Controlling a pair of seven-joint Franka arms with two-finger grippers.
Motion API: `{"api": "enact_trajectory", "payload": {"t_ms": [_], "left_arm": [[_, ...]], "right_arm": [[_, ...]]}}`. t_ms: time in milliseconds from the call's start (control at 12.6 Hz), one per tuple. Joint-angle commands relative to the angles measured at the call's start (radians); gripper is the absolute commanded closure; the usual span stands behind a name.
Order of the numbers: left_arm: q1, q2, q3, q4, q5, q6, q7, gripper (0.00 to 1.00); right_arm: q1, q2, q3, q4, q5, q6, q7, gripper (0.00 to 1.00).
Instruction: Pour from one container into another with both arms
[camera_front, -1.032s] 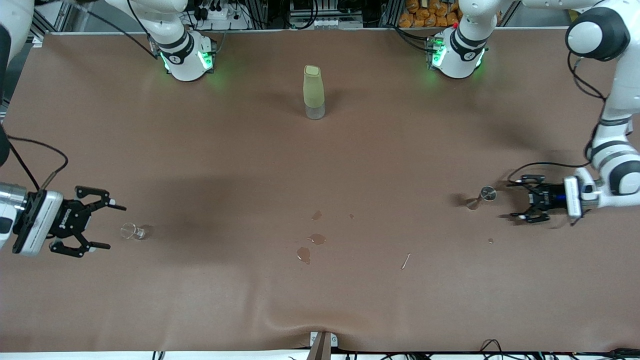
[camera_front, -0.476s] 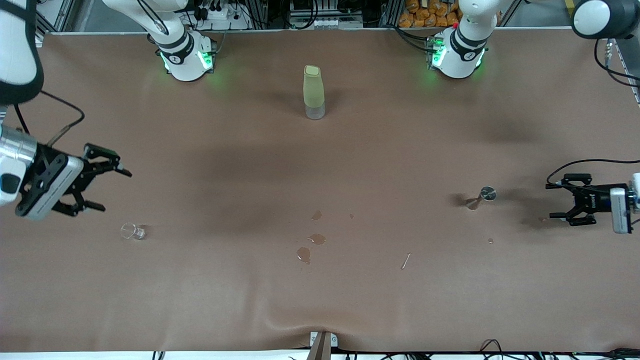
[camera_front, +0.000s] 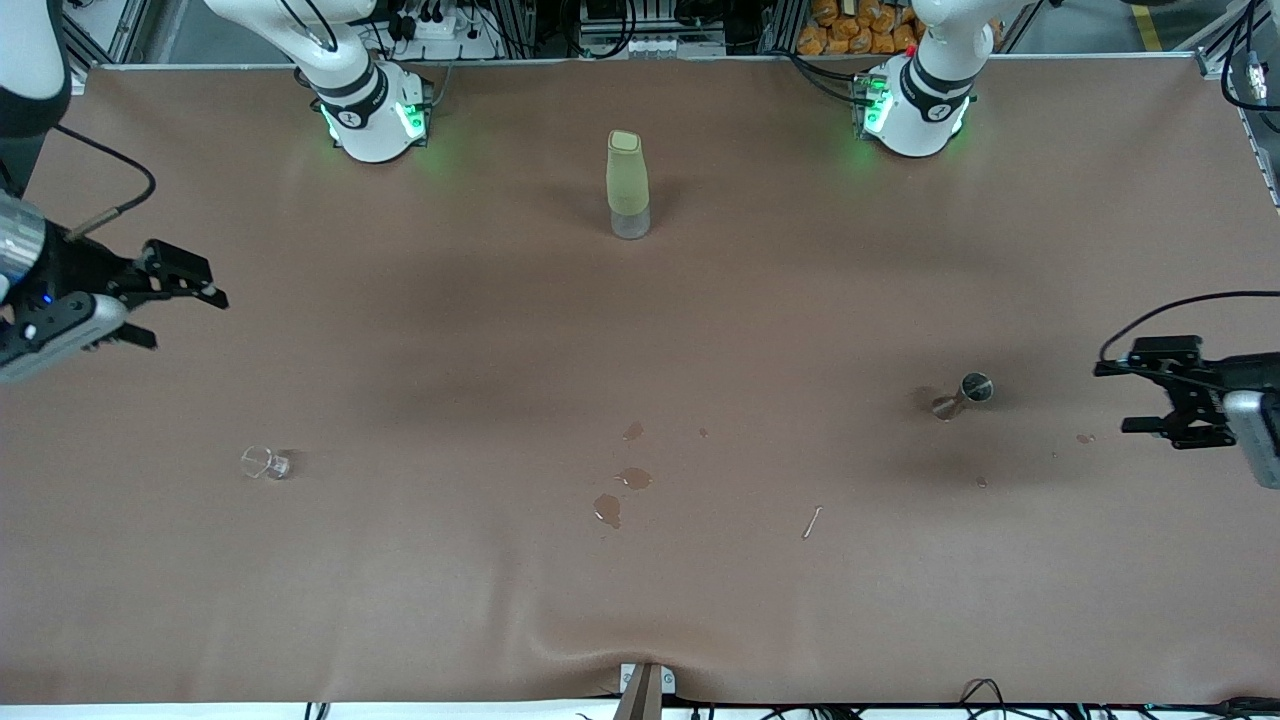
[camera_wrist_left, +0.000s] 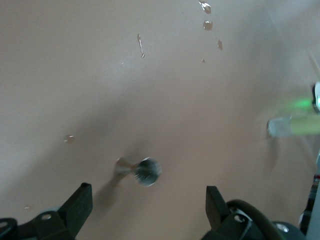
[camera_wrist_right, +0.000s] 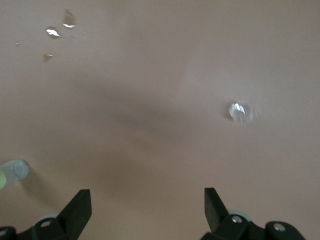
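A small clear glass (camera_front: 265, 462) stands on the brown table toward the right arm's end, also in the right wrist view as the glass (camera_wrist_right: 240, 112). A metal jigger (camera_front: 965, 393) stands toward the left arm's end, seen in the left wrist view as the jigger (camera_wrist_left: 139, 170). My right gripper (camera_front: 185, 320) hangs open and empty over bare table, apart from the glass. My left gripper (camera_front: 1112, 399) is open and empty over the table's edge zone, well clear of the jigger. Each wrist view shows its own gripper, left gripper (camera_wrist_left: 148, 210) and right gripper (camera_wrist_right: 147, 210), with jaws wide apart.
A tall bottle with a pale green sleeve (camera_front: 628, 185) stands upright at mid-table between the two bases, also visible as the bottle (camera_wrist_left: 292, 125). Small puddles (camera_front: 620, 490) and a short streak of liquid lie nearer the front camera. Droplets (camera_front: 1084, 438) dot the cloth near the left gripper.
Both grippers have drawn back from their containers toward the table's ends. The right gripper has also risen and swung away from the glass. Glass and jigger stay put.
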Motion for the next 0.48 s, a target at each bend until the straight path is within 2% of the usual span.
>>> {"api": "enact_trajectory", "payload": {"t_ms": [0,238,397], "left_arm": [[-0.103,-0.048,0.018,-0.006,0.076,0.007,-0.189,0.0],[-0.227,-0.109,0.012,-0.004,0.271,0.018,-0.392,0.0],[-0.292,-0.152,0.009,-0.009,0.343,0.018,-0.566,0.0]], "right_arm": [[0.011,-0.056,-0.011,-0.027,-0.07,-0.039,0.19,0.0],[0.043,-0.099,-0.011,-0.008,-0.111,-0.127,0.34,0.0],[0.048,-0.107,-0.011,-0.002,-0.125,-0.136,0.363,0.0]]}}
